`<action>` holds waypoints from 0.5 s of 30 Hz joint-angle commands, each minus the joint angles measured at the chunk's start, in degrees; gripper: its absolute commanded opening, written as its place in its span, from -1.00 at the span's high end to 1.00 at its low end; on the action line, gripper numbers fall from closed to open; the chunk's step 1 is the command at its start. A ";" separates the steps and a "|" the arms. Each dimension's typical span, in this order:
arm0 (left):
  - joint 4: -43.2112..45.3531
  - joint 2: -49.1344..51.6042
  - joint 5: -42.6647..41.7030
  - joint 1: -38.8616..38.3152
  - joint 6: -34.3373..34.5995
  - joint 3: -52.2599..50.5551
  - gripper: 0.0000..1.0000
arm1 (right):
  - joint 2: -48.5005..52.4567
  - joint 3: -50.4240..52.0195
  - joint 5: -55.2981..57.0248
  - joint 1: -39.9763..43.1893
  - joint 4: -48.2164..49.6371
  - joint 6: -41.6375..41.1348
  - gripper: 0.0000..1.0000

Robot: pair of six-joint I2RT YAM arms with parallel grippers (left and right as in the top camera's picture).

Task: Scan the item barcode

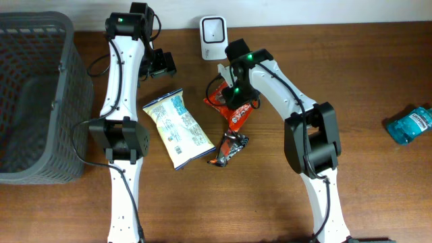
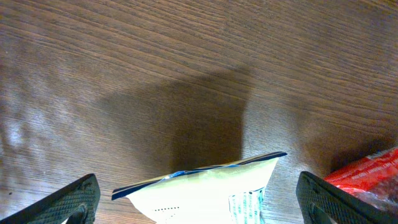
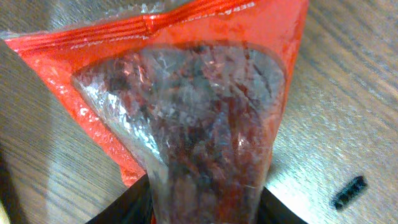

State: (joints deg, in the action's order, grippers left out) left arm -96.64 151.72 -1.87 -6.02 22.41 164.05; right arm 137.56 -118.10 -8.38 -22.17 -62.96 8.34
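Observation:
A red snack packet with a clear window (image 3: 205, 81) fills the right wrist view. My right gripper (image 3: 208, 199) is closing on its lower end between both black fingers (image 3: 127, 208). From overhead, that gripper (image 1: 237, 94) sits over the red packet (image 1: 237, 116), just below the white barcode scanner (image 1: 212, 37) at the table's back edge. My left gripper (image 1: 162, 64) hovers open above the top edge of a white and blue snack bag (image 1: 177, 128). In the left wrist view its fingers (image 2: 74, 199) stand wide on either side of the bag (image 2: 205, 186), not touching it.
A dark candy wrapper (image 1: 228, 148) lies beside the white bag. A grey mesh basket (image 1: 67, 40) stands at the far left. A blue bottle (image 1: 410, 125) lies at the right edge. The red packet's corner (image 2: 367, 171) shows in the left wrist view.

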 commanded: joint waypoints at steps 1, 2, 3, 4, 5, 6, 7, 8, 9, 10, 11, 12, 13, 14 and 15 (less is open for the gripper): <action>-0.09 -0.44 0.63 0.09 0.90 0.79 -0.98 | -1.25 -7.21 0.87 -0.26 -4.44 -2.01 0.19; -0.07 -0.44 0.63 0.09 0.90 0.79 -0.98 | -1.25 -9.70 0.83 -0.26 -6.49 -2.01 0.34; -0.07 -0.44 0.63 0.09 0.90 0.79 -0.98 | -1.25 -13.44 -0.57 -0.20 -9.49 -1.99 0.62; -0.09 -0.44 0.63 0.09 0.90 0.79 -0.98 | -1.25 -15.34 -1.33 -0.04 -10.82 -1.99 0.67; -0.09 -0.44 0.63 0.09 0.90 0.79 -0.98 | -1.25 -16.57 -1.49 0.09 -11.52 -2.01 0.66; -0.09 -0.44 0.63 0.09 0.90 0.79 -0.98 | -1.25 -17.27 -1.46 0.17 -11.65 -1.95 0.39; -0.09 -0.44 0.63 0.09 0.90 0.79 -0.98 | -1.22 -17.18 -1.51 0.09 -11.69 -1.75 0.26; -0.07 -0.44 0.63 0.09 0.90 0.79 -0.98 | -1.16 -16.90 -1.46 -0.17 -11.69 -1.14 0.25; -0.07 -0.44 0.63 0.09 0.90 0.79 -0.98 | -1.05 -16.26 -1.46 -0.70 -11.63 0.00 0.22; -0.09 -0.44 0.63 0.09 0.90 0.79 -0.98 | -0.79 -15.41 -1.36 -1.36 -11.61 2.01 0.08; -0.09 -0.44 0.61 0.09 0.90 0.79 -0.98 | -0.28 -13.84 1.88 -2.23 -10.69 2.78 -0.15; -0.07 -0.44 0.63 0.09 0.90 0.79 -0.98 | -0.07 -11.87 6.32 -2.64 -9.03 2.75 -0.21; -0.09 -0.44 0.61 0.09 0.90 0.79 -0.98 | -0.02 -10.25 8.13 -2.95 -7.61 2.78 -0.27; -0.09 -0.44 0.63 0.09 0.90 0.79 -0.98 | -0.02 -7.72 8.66 -3.13 -5.42 2.78 -0.29; -0.09 -0.44 0.63 0.09 0.90 0.79 -0.98 | -0.02 -5.51 8.68 -3.43 -3.54 2.78 -0.26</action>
State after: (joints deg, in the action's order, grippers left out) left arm -96.64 151.72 -1.87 -6.02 22.59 164.05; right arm 137.62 -127.33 -3.31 -24.77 -68.47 10.37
